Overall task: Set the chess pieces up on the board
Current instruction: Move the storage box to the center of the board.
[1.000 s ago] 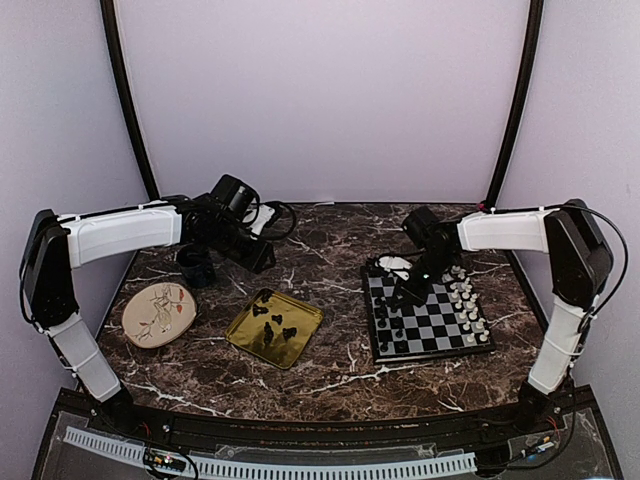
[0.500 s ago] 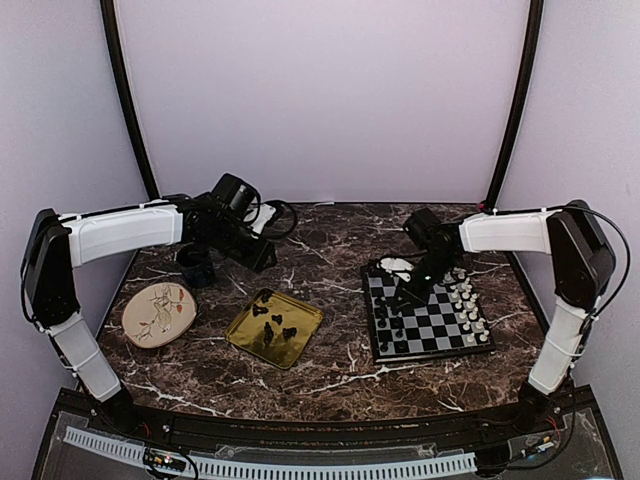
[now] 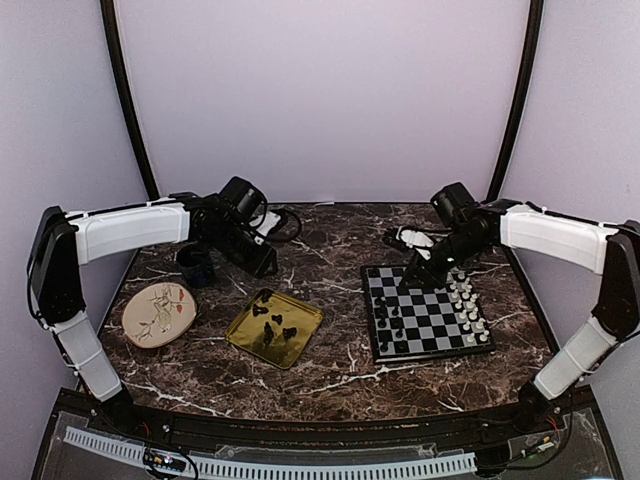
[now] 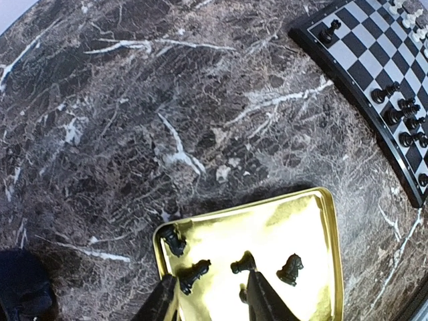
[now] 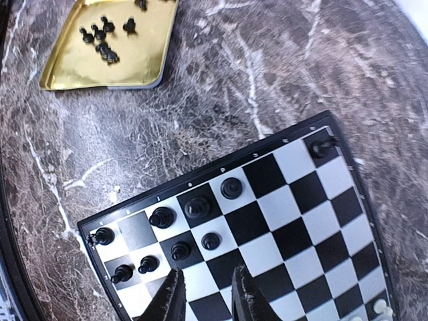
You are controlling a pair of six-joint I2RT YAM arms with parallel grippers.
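Setup partway done, we judge — white chess pieces [image 3: 466, 300] fill two files along board's [image 3: 437, 327] right edge; about nine black pieces [image 5: 160, 217] stand on left files, one at far-left corner. Loose black pieces [image 4: 244, 264] lie toppled in gold tray [image 4: 294, 227], left of board, yet to place. Left gripper [image 4: 210, 287] hovers just above tray, jaws parted, empty; right gripper [image 5: 206, 274] hangs over board's left files, jaws parted, nothing held. Board flat, glossy, thin dark rim — tray square, shiny metal, rounded corners. Table [image 3: 340, 250] dark marble, white-veined.
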